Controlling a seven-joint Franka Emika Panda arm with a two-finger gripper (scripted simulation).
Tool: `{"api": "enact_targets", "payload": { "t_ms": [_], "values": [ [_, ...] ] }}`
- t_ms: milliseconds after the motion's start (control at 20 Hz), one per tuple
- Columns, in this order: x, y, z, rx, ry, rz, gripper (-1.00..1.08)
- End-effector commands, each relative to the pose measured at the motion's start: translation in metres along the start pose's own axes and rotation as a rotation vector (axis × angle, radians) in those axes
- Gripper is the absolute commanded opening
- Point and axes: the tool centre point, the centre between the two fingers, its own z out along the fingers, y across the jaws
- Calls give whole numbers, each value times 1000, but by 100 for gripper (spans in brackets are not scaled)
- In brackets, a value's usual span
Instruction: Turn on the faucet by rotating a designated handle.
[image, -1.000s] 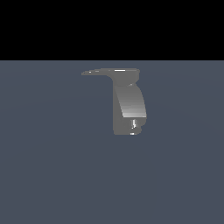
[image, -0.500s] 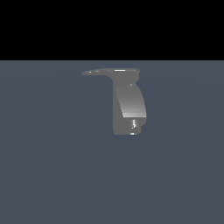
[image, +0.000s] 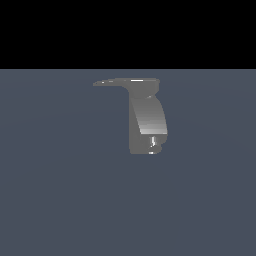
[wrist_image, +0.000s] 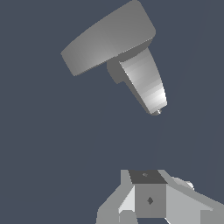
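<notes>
- The faucet (image: 146, 125) is standing upright on the dark grey-blue tabletop (image: 60, 200), a little toward the exterior view's right of the middle, with a black band running behind the tabletop's far edge.
- Its thick curved body is bulging outward lower down, and a small shiny nub (image: 153, 144) is sitting at its base.
- The handle (image: 116, 82) is lying flat across the faucet's top and tapering to a thin tip that is pointing toward the exterior view's left.
- In my wrist view the faucet (wrist_image: 144, 83) is showing well apart from me, with the handle (wrist_image: 107, 40) appearing as a broad flat slab over the narrowing body.
- My claw (wrist_image: 148, 199) is showing only in part (just grey and white blocks at the picture's edge), so I cannot tell whether it is spread or pressed together.
- Nothing is touching the faucet or the handle.
</notes>
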Motion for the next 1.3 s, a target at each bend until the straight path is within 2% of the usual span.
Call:
{"api": "enact_targets", "payload": {
  "t_ms": [0,650,1250],
  "values": [
    [5,-11,8,2,-1,56,-100],
    [44,-63,48,8,-6,336,-100],
    [92,-99,84,12,-10,591,-100]
  ]
}}
